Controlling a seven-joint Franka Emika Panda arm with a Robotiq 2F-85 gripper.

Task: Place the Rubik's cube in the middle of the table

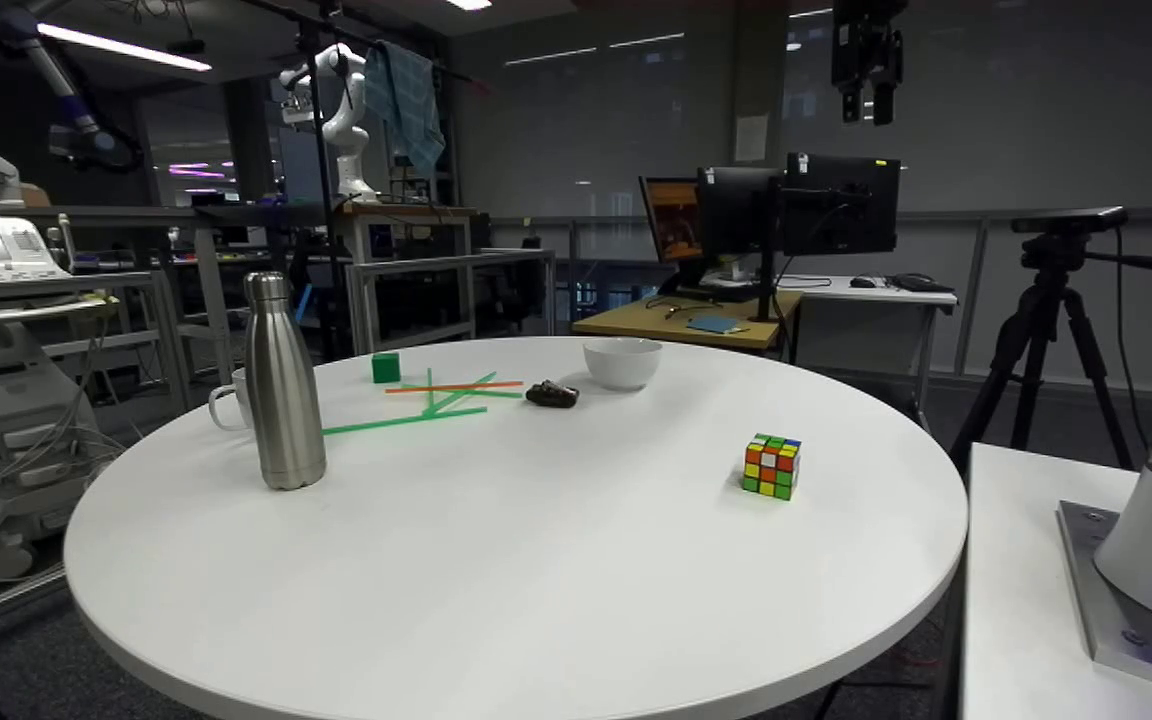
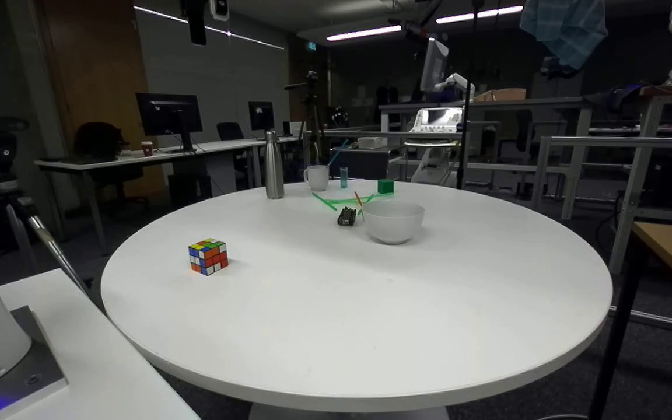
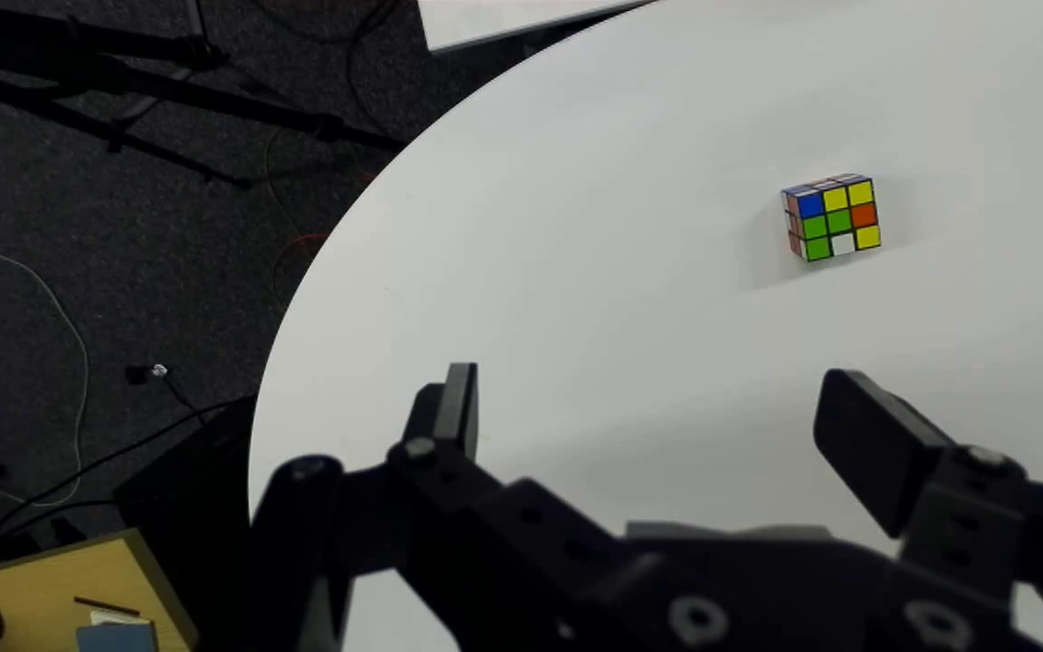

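The Rubik's cube (image 1: 771, 467) rests flat on the round white table (image 1: 536, 570), off to the side near the robot's base. It shows in both exterior views, with the cube (image 2: 208, 256) standing apart from everything else on the top. High above the table hangs my gripper (image 1: 867, 106), well clear of the cube. In the wrist view the gripper (image 3: 650, 398) is open, its fingers wide apart with only bare tabletop seen between them. Beyond the right finger, toward the upper right of that view, lies the cube (image 3: 832, 217), fully visible.
A steel bottle (image 1: 283, 390), a white mug (image 2: 317, 178), a green block (image 1: 386, 367), a dark flat object (image 1: 552, 395) and a white bowl (image 1: 622, 363) stand on the table. Green and orange strips (image 1: 453, 387) lie among them. A tripod (image 1: 1041, 330) stands behind the table.
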